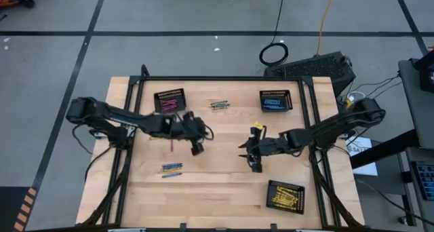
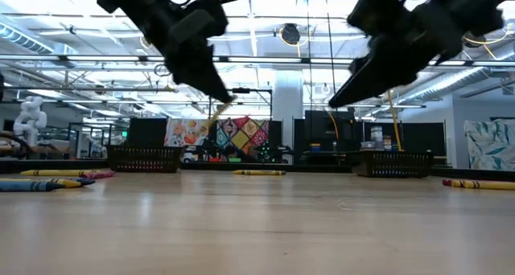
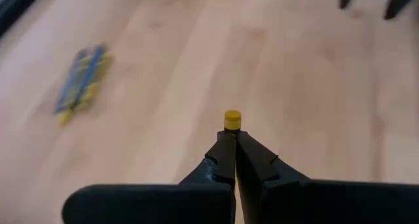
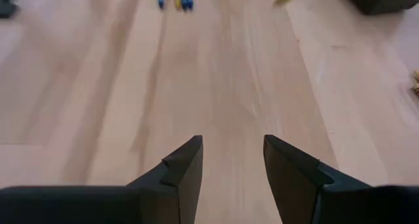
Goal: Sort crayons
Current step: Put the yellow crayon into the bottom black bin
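My left gripper hangs over the table's middle left, shut on a yellow crayon that pokes out past its fingertips. A pink crayon lies on the table just left of it. Blue and yellow crayons lie nearer the front, and a few more lie at the back. My right gripper is raised over the middle right, open, with nothing between its fingers. My left gripper pinches the yellow crayon between its two fingertips, with the crayon's free end sticking out beyond them. The fingers slant downward and the crayon runs on along them. It is lifted clear of the table.
Three black mesh baskets stand on the wooden table: one with pink crayons at the back left, one with blue at the back right, one with yellow at the front right. Blue and yellow crayons and the yellow crayons' basket lie between the arms and the front edge.
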